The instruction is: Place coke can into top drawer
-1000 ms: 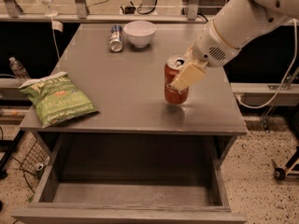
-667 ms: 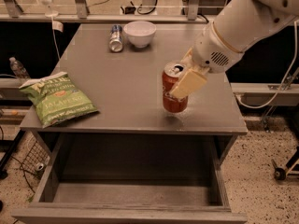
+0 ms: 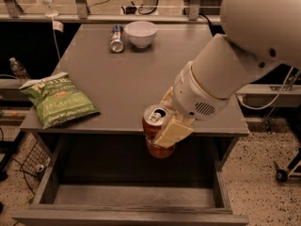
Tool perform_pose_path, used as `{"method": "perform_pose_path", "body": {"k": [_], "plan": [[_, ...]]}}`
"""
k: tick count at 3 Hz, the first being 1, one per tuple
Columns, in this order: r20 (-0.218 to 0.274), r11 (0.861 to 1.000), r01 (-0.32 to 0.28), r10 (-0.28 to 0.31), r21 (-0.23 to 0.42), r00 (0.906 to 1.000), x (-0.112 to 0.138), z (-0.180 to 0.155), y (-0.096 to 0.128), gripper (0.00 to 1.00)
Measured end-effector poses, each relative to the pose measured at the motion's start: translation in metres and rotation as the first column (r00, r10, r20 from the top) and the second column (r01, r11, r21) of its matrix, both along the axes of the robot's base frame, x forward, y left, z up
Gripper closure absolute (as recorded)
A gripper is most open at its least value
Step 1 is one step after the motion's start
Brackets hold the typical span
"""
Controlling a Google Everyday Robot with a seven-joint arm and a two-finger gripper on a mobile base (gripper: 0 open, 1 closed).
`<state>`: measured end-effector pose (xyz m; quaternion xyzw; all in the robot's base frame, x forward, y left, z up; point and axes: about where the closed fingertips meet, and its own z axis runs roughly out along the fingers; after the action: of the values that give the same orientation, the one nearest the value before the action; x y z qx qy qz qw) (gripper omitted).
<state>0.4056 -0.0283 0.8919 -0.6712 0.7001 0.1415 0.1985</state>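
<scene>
Coke can point(image 3: 153, 120) was pinched by gripper point(image 3: 165, 125) mid-frame over open top drawer point(image 3: 131, 196); upright lowering before release was advised.

The coke can point(image 3: 157, 128) is glossy red metal with a bare silver top. The end effector point(image 3: 165, 121), clamped around it above the top drawer point(image 3: 131, 197), has smooth cream plastic pads point(image 3: 174, 131). Worktop point(image 3: 141, 74) and drawer are matt grey. The chip bag point(image 3: 56, 100) is crinkled glossy film.
</scene>
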Motion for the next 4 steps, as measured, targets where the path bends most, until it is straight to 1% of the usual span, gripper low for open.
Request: {"method": "perform_pose_path", "body": {"k": [1, 2, 3, 4], "plan": [[0.000, 1.000, 0.000, 0.000, 0.000, 1.0000, 0.000, 0.000, 0.000, 1.00], [-0.027, 1.000, 0.013, -0.013, 0.028, 0.9996, -0.002, -0.012, -0.004, 1.00], [-0.043, 0.997, 0.044, -0.041, 0.068, 0.9982, -0.005, -0.044, -0.009, 1.00], [-0.031, 0.995, 0.061, -0.059, 0.076, 0.9978, -0.007, -0.060, -0.010, 1.00]]}}
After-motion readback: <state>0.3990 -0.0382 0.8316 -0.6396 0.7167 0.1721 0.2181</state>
